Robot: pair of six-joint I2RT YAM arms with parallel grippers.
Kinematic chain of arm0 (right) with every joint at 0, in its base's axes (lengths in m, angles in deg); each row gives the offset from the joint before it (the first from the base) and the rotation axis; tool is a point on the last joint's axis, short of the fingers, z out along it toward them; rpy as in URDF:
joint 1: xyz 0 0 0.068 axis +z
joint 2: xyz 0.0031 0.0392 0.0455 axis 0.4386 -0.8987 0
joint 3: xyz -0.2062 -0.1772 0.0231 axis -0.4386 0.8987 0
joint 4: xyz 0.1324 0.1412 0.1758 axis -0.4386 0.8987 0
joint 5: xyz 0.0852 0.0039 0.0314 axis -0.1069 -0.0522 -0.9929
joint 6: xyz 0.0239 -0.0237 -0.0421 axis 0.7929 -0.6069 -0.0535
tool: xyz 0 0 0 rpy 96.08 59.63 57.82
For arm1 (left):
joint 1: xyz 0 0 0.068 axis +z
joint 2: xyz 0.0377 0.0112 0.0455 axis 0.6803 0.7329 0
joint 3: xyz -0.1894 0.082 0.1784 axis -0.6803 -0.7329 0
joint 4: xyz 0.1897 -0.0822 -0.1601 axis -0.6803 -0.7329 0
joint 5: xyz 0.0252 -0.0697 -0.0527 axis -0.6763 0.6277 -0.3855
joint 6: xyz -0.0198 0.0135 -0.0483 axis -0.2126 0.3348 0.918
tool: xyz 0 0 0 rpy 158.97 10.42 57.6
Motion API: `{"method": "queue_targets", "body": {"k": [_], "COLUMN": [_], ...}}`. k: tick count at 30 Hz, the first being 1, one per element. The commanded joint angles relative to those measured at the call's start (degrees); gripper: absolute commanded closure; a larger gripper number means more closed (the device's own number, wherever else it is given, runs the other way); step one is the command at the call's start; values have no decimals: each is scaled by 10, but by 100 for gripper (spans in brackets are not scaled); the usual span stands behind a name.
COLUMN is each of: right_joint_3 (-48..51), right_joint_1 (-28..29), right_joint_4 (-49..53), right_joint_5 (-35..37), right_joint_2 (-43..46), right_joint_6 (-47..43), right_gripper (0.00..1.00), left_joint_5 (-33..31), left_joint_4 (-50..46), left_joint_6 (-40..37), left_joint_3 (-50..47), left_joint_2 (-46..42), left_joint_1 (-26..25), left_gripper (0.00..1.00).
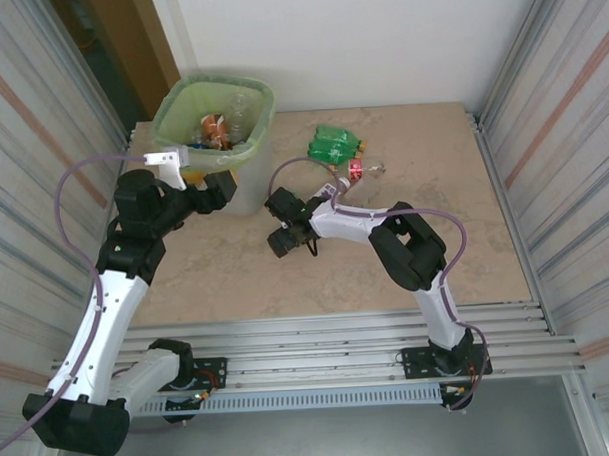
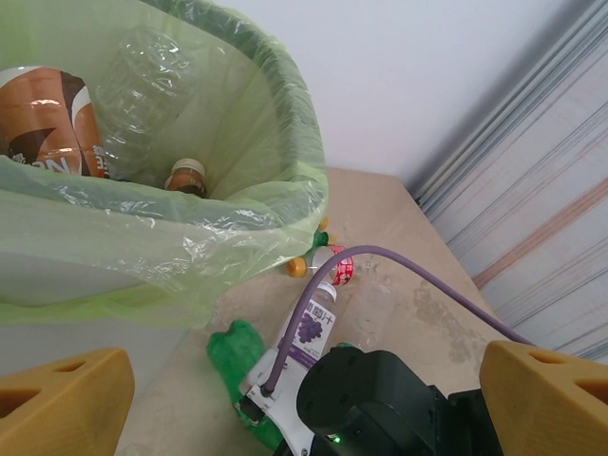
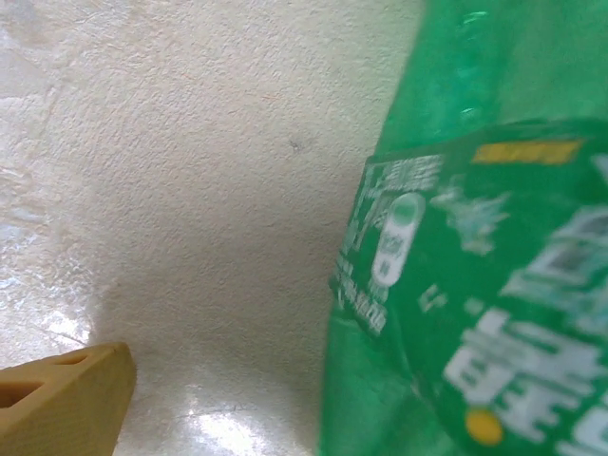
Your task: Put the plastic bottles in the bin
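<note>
- The bin stands at the table's 11 o'clock corner, with a light green bag folded over its rim.
- Inside it lie a brown-labelled bottle, a crushed clear bottle and a brown-capped bottle.
- On the tabletop at about 1 o'clock, two green bottles lie side by side, with a red-labelled bottle just beside them on their 5 o'clock side.
- The left wrist view shows a purple-labelled bottle near the bin's foot, close to the right arm.
- One green bottle lies on the table close under the right gripper, near the table's middle.
- That claw looks wide. Its one visible finger sits at 7 o'clock in its own camera, clear of the bottle, and the other finger is hidden.
- The left gripper hangs at the bin's near wall. It is spread wide and empty, with its fingers at the two lower corners of its view.
</note>
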Motion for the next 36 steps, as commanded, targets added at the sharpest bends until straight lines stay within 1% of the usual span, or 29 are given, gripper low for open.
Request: {"method": "queue_targets", "body": {"k": [1, 4, 8, 13, 19, 24, 26, 32, 36], "right_joint_3": [-13, -13, -15, -9, 17, 51, 65, 106, 124], "right_joint_1": [0, 0, -2, -1, 10, 23, 28, 38, 50], "right_joint_4": [11, 11, 12, 10, -4, -21, -27, -39, -52], "right_joint_5": [-7, -6, 6, 2, 13, 39, 54, 89, 111], "right_joint_2": [-16, -17, -19, -11, 34, 88, 112, 194, 251], "right_joint_6": [-4, -3, 7, 14, 22, 31, 34, 50, 45], "right_gripper": [14, 24, 39, 57, 69, 81, 85, 87, 87], "left_joint_5": [-12, -14, -16, -21, -44, -59, -59, -46, -41], "left_joint_4": [5, 5, 5, 1, -3, -12, -15, -11, -14], "left_joint_6": [1, 0, 0, -2, 3, 19, 26, 36, 30], "left_joint_3": [-6, -6, -7, -7, -9, -8, -9, -12, -3], "left_joint_2": [-4, -2, -2, -3, -9, -9, -11, -18, -12], "left_joint_1": [0, 0, 0, 0, 1, 1, 1, -3, -21], "left_gripper": [6, 6, 5, 5, 3, 3, 2, 2, 1]}}
